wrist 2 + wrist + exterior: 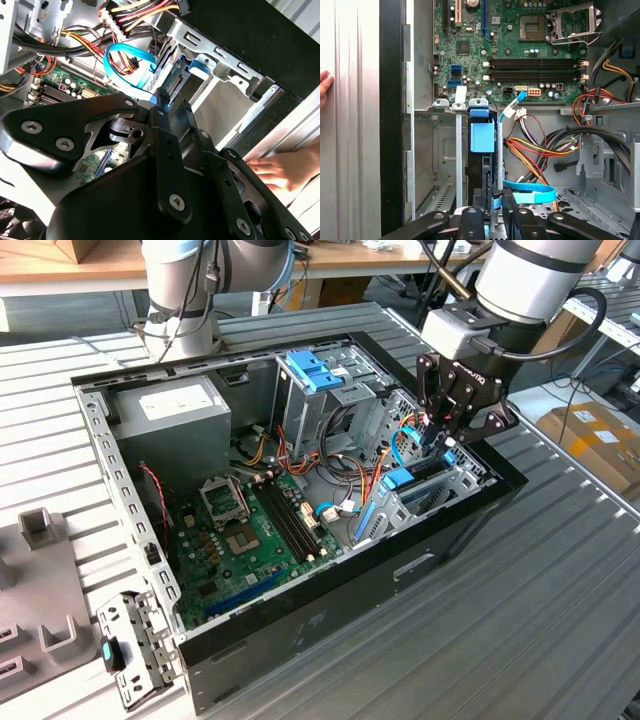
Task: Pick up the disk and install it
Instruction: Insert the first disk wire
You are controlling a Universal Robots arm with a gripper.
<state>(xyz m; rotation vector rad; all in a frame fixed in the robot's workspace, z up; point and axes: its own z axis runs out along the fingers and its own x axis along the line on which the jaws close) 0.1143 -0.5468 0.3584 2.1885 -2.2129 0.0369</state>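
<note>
Install step: at the exterior view's right the gripper (445, 445) is part open at the disk (482, 136) in the drive bay (437, 150); seating probably needs a straight push

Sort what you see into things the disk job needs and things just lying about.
Job: disk, gripper, drive bay.
Lying about: circuit board, power box, loose cables, a hand, metal bracket.
</note>
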